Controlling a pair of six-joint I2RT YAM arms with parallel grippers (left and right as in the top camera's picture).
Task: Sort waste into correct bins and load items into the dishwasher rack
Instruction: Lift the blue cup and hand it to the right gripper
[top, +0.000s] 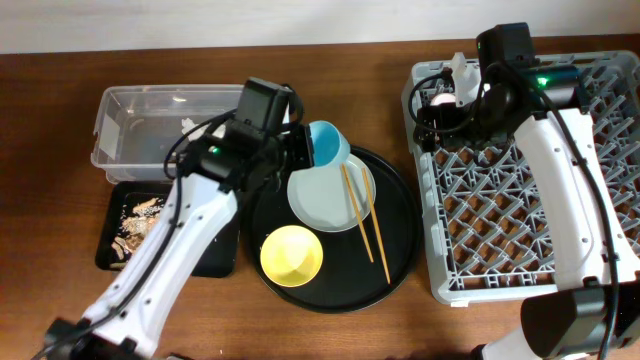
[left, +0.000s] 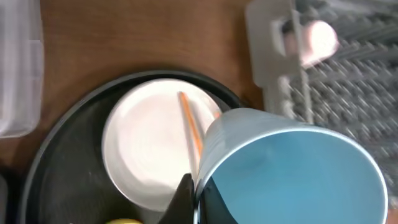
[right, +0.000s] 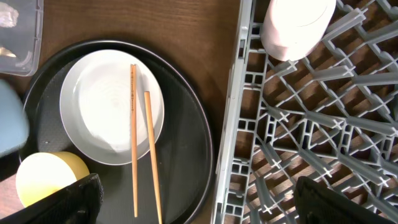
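My left gripper (top: 303, 148) is shut on the rim of the light-blue cup (top: 327, 143), holding it tilted above the back of the round black tray; in the left wrist view the cup (left: 292, 168) fills the lower right, its rim pinched between the fingers (left: 196, 199). The pale plate (top: 325, 200) carries the chopsticks (top: 361, 212), with the yellow bowl (top: 291, 255) beside it. The pink cup (top: 441, 98) lies in the grey dishwasher rack's (top: 530, 200) back-left corner. My right gripper (right: 202, 199) is open and empty above the rack's left edge, apart from the pink cup (right: 295, 25).
The round black tray (top: 395, 255) sits between the bins and the rack. The clear tub (top: 150, 130) stands at the back left with something white inside. The shallow black tray (top: 205, 255) in front of it holds food scraps (top: 135, 222).
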